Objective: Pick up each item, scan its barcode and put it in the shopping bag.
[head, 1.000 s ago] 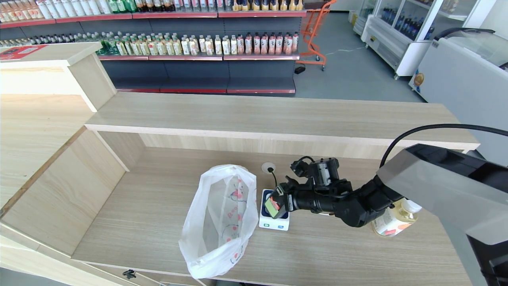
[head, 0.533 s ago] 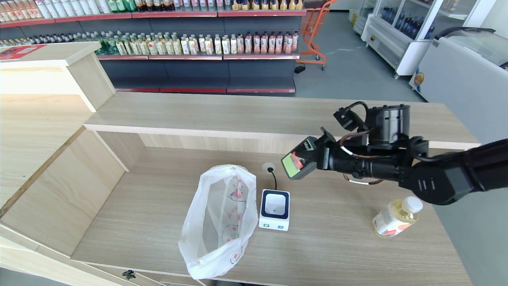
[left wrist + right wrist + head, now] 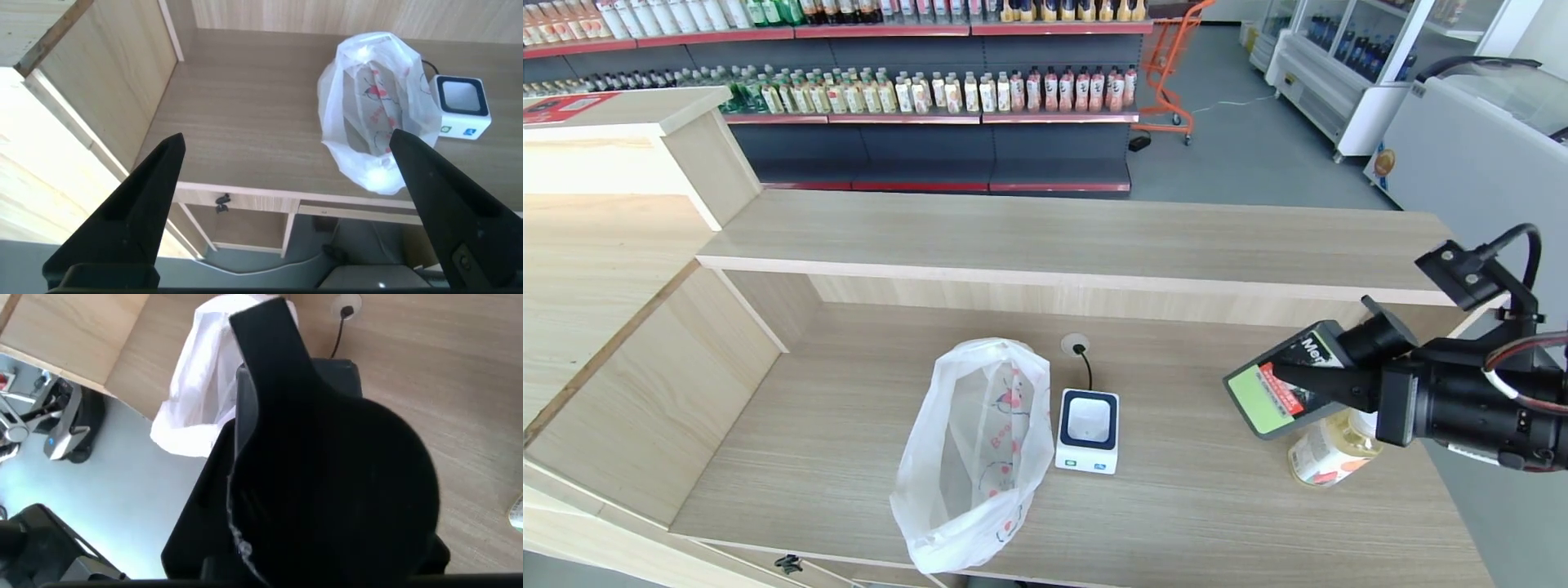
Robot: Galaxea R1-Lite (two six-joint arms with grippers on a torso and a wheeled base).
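Head view: right hand point(image 3: 1327, 377) holds box point(image 3: 1278, 394), green face toward shopping bag point(image 3: 980, 445).

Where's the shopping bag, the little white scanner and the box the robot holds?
shopping bag point(image 3: 974, 456), head view, plastic in its middle.
barcode scanner point(image 3: 1088, 420), head view, its top window.
box point(image 3: 1260, 400), head view, its green face.

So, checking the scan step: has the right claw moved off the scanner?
Yes. The right claw, shut on the box, has swung from over the scanner toward the robot's right and is now by the bottle.
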